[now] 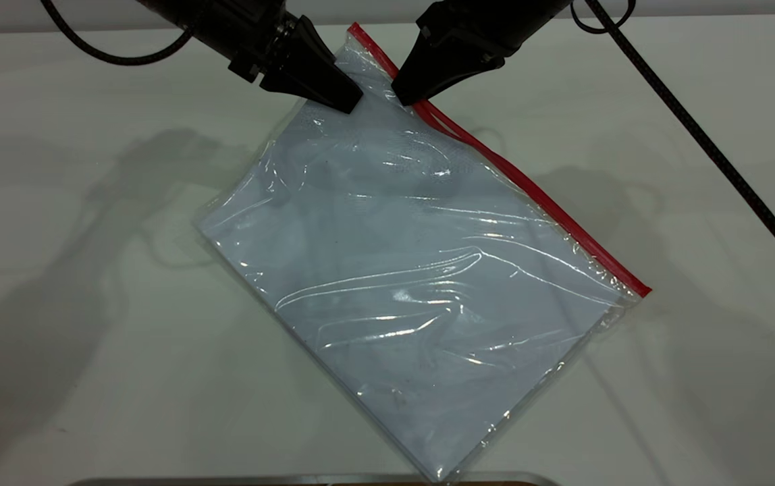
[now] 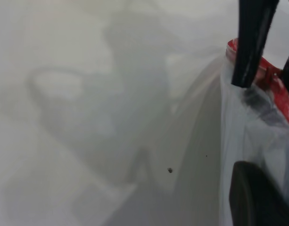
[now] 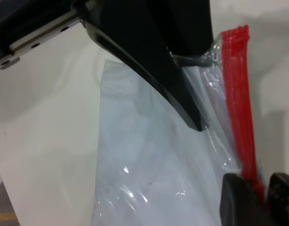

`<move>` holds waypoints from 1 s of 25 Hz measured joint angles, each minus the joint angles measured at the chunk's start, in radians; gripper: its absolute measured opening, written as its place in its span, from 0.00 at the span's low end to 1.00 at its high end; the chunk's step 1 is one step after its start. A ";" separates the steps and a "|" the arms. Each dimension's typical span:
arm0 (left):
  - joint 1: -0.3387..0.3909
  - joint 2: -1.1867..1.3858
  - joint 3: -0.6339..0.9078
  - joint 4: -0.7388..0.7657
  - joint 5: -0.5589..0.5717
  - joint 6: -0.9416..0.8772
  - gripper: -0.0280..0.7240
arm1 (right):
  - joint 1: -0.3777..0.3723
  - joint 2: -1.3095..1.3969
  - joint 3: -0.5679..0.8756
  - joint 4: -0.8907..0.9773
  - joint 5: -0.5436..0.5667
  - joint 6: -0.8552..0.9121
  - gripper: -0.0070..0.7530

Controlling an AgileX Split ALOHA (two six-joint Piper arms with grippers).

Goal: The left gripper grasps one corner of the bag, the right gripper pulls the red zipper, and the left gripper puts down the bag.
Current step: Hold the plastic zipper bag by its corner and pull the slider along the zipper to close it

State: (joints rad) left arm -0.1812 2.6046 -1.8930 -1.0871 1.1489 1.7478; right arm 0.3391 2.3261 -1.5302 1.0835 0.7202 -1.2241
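The left end effector (image 1: 350, 101) pinched the bag (image 1: 414, 270) near its twelve-o'clock corner; the right end effector (image 1: 406, 98) was seemingly closing on the red zipper (image 1: 529, 185). Thin plastic could slip free or tear.

Clear bag (image 1: 414, 283) lies diagonal — red zipper (image 1: 529, 189) rightward.

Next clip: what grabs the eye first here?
A large clear bag lies diagonally across the white table, with the red zipper along its upper right edge. At its far corner, the left gripper pinches the plastic, and the right gripper beside it is closing on the zipper.
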 joint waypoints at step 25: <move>-0.001 0.000 0.000 0.000 0.002 -0.092 0.11 | 0.000 0.000 0.000 -0.056 0.010 0.026 0.14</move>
State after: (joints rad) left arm -0.1821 2.6046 -1.8930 -1.0875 1.1508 1.6557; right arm 0.3391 2.3261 -1.5302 1.0272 0.7301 -1.1984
